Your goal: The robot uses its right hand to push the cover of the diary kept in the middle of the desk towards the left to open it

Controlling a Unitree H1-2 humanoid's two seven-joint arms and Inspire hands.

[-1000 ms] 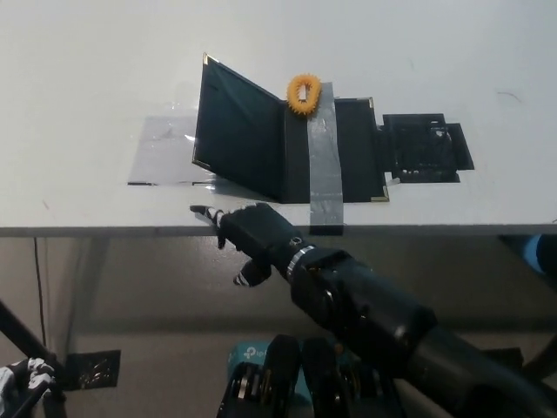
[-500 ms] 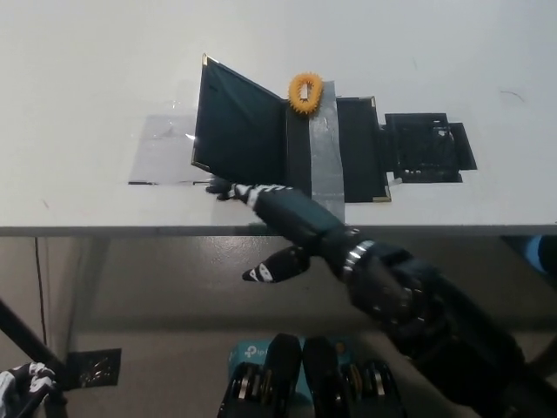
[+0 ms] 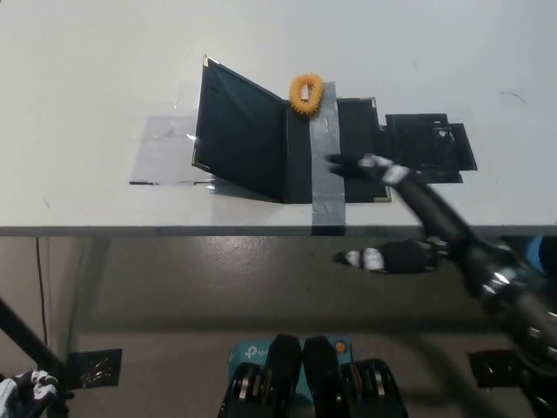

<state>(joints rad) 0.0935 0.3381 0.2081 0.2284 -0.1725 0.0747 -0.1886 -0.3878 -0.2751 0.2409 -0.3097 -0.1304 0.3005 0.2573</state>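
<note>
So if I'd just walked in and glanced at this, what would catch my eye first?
Probably the dark diary in the middle of the white desk, its cover standing half raised, with a bright orange ring at its top edge and a grey tape strip running down it. Next, the robot's black right hand raised above the desk, fingers spread, over the right part of the diary.

I see a white desk (image 3: pixel 104 78) with a black diary (image 3: pixel 261 131) on it, its cover corners edged in gold. A grey strip of tape (image 3: pixel 324 165) crosses the diary, and a shiny clear patch (image 3: pixel 161 157) lies left of it. An orange spiky ring (image 3: pixel 305 93) sits on top. My right hand (image 3: pixel 396 218) is black with white patches behind the fingertips.
</note>
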